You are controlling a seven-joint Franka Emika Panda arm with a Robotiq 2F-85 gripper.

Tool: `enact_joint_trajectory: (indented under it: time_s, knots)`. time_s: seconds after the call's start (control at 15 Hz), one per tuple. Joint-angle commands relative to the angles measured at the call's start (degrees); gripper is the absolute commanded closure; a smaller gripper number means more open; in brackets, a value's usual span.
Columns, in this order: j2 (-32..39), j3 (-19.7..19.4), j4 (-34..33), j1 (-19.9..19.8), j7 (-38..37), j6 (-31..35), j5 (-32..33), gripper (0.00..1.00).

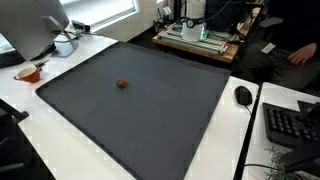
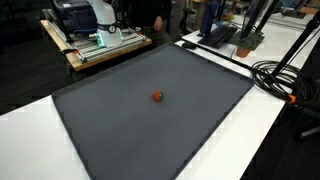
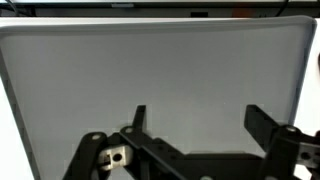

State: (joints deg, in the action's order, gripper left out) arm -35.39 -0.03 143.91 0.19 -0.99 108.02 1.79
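Blk gripper [image 3: 197, 116], wide-set, over matte mat [image 3: 150, 65]

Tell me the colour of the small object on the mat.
Red; the small object shows it best in an exterior view.

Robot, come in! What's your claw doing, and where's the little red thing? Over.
Gripper open, empty, over the grey mat. Small red object alone mid-mat, untouched, not in wrist view. Nothing else on the mat.

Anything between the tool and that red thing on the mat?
Nothing visible. The red thing lies alone on the dark mat in both exterior views; the wrist view shows only mat before the open tool.
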Motion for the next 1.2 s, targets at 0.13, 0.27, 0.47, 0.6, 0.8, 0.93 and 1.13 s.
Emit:
enact_joint_trajectory:
  time_s: [0.13,0.27,0.47,0.6,0.8,0.93,1.13]
  knots:
    - [0.02,0.14,-0.11,-0.15,0.06,-0.13,-0.1,0.0]
    - [0.02,0.14,-0.11,-0.15,0.06,-0.13,-0.1,0.0]
    - [0.02,0.14,-0.11,-0.15,0.06,-0.13,-0.1,0.0]
    - [-0.29,0.09,2.1,-0.09,-1.59,6.09,-1.62,0.0]
    - [0.97,1.15,6.08,-0.69,-5.57,18.61,-1.59,0.0]
    - [2.57,1.97,8.93,-0.7,-7.35,26.59,-1.13,0.0]
    - [6.17,3.79,12.89,-1.33,-10.14,38.85,0.0,0.0]
